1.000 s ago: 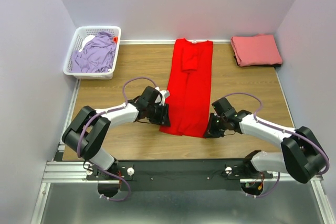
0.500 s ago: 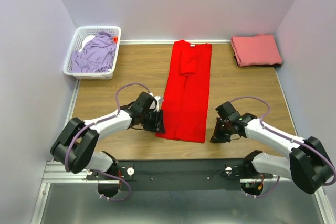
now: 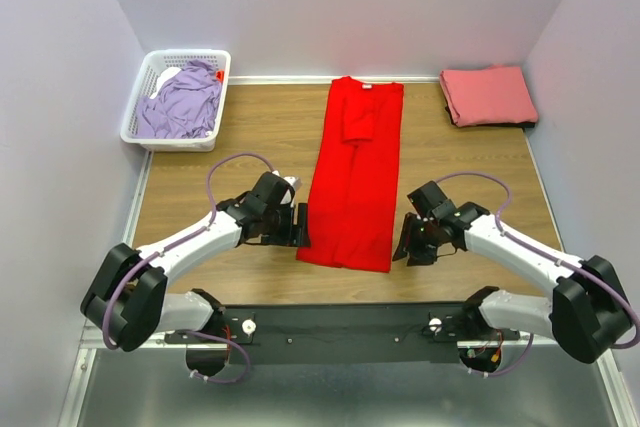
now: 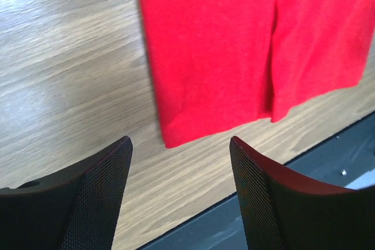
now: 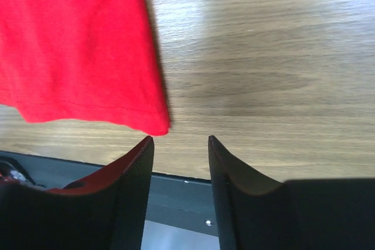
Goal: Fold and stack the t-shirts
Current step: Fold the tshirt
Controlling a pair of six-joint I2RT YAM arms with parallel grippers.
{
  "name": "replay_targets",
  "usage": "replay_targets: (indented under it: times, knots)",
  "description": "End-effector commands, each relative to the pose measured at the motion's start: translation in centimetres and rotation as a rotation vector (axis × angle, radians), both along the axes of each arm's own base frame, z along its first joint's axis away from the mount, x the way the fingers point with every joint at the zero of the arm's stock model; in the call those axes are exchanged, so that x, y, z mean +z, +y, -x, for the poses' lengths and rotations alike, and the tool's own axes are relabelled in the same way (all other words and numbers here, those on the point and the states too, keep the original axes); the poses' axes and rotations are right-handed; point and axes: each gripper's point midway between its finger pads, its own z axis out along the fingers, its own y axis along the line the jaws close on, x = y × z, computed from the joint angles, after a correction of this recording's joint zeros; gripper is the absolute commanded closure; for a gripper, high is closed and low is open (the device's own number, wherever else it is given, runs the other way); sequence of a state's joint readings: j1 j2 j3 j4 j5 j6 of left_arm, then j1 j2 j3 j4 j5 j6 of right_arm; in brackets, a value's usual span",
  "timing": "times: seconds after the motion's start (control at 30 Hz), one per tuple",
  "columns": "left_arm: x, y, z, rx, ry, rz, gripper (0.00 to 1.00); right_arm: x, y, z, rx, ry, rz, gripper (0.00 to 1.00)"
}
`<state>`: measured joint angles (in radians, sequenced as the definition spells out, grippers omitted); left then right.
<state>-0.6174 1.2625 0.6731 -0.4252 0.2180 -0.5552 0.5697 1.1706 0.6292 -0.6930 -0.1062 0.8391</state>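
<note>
The red shirt (image 3: 352, 177) lies mid-frame on the surface (image 3: 460, 157). Left end effector (image 3: 297, 228) gapes wide, right end effector (image 3: 407, 245) narrower; both empty, flanking its lower corners.

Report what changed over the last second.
The red shirt slid a little toward the near edge of the table and straightened, apparently pulled by its hem corners. The left gripper and right gripper are now open just off those corners, holding nothing. The folded pink shirt, the basket and the lavender shirt in it stayed put.
</note>
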Motion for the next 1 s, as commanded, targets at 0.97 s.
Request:
replay_targets:
  times: [0.97]
  knots:
    - [-1.9,1.4,-1.7,0.056,-0.016,-0.146,0.24,-4.3,1.1,-0.1,-0.002,0.015,0.231,0.68]
